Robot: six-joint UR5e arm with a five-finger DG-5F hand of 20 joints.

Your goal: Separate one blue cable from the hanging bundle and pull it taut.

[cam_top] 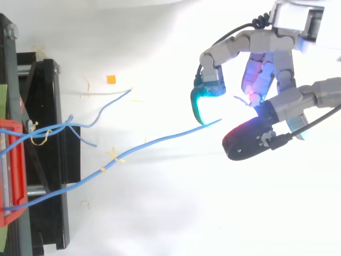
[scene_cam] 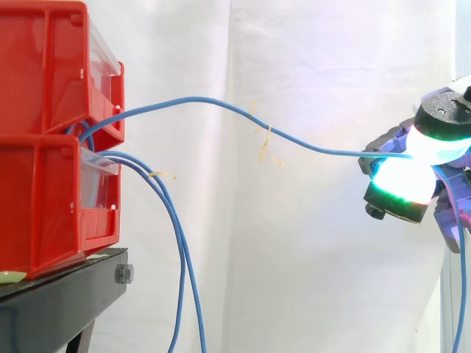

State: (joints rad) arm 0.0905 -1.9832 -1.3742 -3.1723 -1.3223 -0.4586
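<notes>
In the side view, the hand (scene_cam: 441, 125) sat at the right edge with two glowing pads (scene_cam: 401, 180) pressed together on the blue cable (scene_cam: 199, 98), pinching it between them. From the hand the cable ran away to the far side in a long, shallow arc, rising a little before dropping into the gap between the two stacked red bins (scene_cam: 44, 206). A pale twist tie (scene_cam: 266, 143) clung to it about midway between the hand and the bins. Past the pinch, a blue length hung down just behind the hand. Well apart from the hand, the other cables (scene_cam: 180, 265) drooped from the lower bin, beside the black stand (scene_cam: 59, 294).

In the top view, the hand (cam_top: 266, 58) was curled, a cyan-tipped finger (cam_top: 205, 101) above and the dark thumb (cam_top: 250, 141) below, with the blue cable (cam_top: 160, 137) reaching into the bright gap between them. It stretched away toward the red bin (cam_top: 13, 160) on the stand (cam_top: 50, 106). The loose cables (cam_top: 80, 124) lay crossed near the stand, far from the hand, with a small orange bit (cam_top: 111, 79) beyond them.
</notes>
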